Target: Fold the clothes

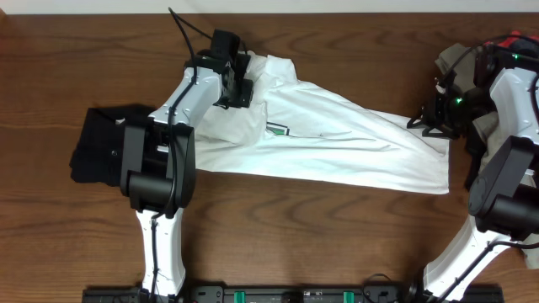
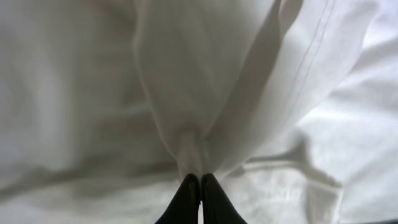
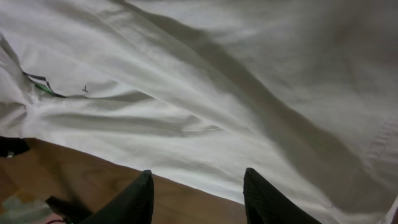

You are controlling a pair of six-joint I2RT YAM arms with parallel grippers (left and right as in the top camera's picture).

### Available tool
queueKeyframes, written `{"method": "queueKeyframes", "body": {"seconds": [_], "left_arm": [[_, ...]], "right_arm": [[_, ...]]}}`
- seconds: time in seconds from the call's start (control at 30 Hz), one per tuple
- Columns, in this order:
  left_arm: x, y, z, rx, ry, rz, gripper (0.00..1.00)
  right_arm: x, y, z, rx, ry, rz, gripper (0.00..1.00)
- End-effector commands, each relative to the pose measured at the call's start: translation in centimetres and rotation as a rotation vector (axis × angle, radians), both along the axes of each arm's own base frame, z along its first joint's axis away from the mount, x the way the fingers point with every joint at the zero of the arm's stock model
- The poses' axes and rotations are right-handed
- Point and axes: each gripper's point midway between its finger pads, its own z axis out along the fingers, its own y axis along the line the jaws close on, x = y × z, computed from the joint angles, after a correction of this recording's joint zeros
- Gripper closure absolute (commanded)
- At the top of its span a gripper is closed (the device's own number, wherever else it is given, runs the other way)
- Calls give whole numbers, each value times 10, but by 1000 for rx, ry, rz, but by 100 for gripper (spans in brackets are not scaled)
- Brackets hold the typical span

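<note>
We see the left arm (image 1: 181,105) stretched toward one o'clock, the left gripper (image 2: 200,179) pinched closed on a fold of the white T-shirt (image 2: 186,81). The right arm (image 1: 515,109) rises toward twelve. The right gripper (image 3: 198,177), seemingly facing nine o'clock, has its fingers parted.

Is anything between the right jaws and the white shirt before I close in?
Nothing visible. The right jaws stand open at the far edge of the shirt, with only a strip of bare table showing below them.

The white T-shirt (image 1: 337,143) is lying rumpled, stretched out sideways (small green print (image 1: 278,130) facing up); a black garment (image 1: 99,147) is lying beside its left end, a khaki garment (image 1: 455,57) bunching at right.
</note>
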Motion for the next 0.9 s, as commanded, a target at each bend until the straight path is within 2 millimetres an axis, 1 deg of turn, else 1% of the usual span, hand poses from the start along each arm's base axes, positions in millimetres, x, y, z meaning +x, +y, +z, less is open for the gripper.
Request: {"method": "queueKeyframes", "body": {"seconds": [0.0, 0.1, 0.17, 0.23, 0.3, 0.37, 0.47, 0.5, 0.53, 0.63, 0.77, 0.87], "left_arm": [[8, -5, 52, -29, -84, -6, 94], [4, -4, 87, -39, -127, -5, 94], [-3, -2, 111, -45, -152, -6, 94], [-12, 0, 130, -48, -165, -6, 94], [-23, 2, 145, -48, -165, -6, 94], [-36, 5, 156, -45, -149, -7, 94], [-56, 9, 163, -44, -101, 17, 94], [-66, 12, 164, -39, -72, 24, 93], [-70, 13, 164, -37, -58, 26, 94], [-90, 17, 164, -31, 13, 56, 94], [-115, 13, 166, -65, 105, 74, 94], [-129, 10, 169, -82, 152, 94, 94]], "right_arm": [[3, 3, 4, -2, -24, 22, 55], [3, 3, 4, -2, -25, 22, 55], [3, 3, 4, -2, -26, 22, 55], [3, 3, 4, -2, -27, 22, 55], [3, 3, 4, -2, -27, 22, 55], [3, 3, 4, -2, -27, 22, 55], [3, 3, 4, -2, -27, 22, 54], [3, 3, 4, -2, -27, 22, 55], [3, 3, 4, -2, -27, 22, 55], [3, 3, 4, -2, -27, 22, 55], [3, 3, 4, -2, -27, 22, 55], [3, 3, 4, -2, -27, 22, 54]]}}
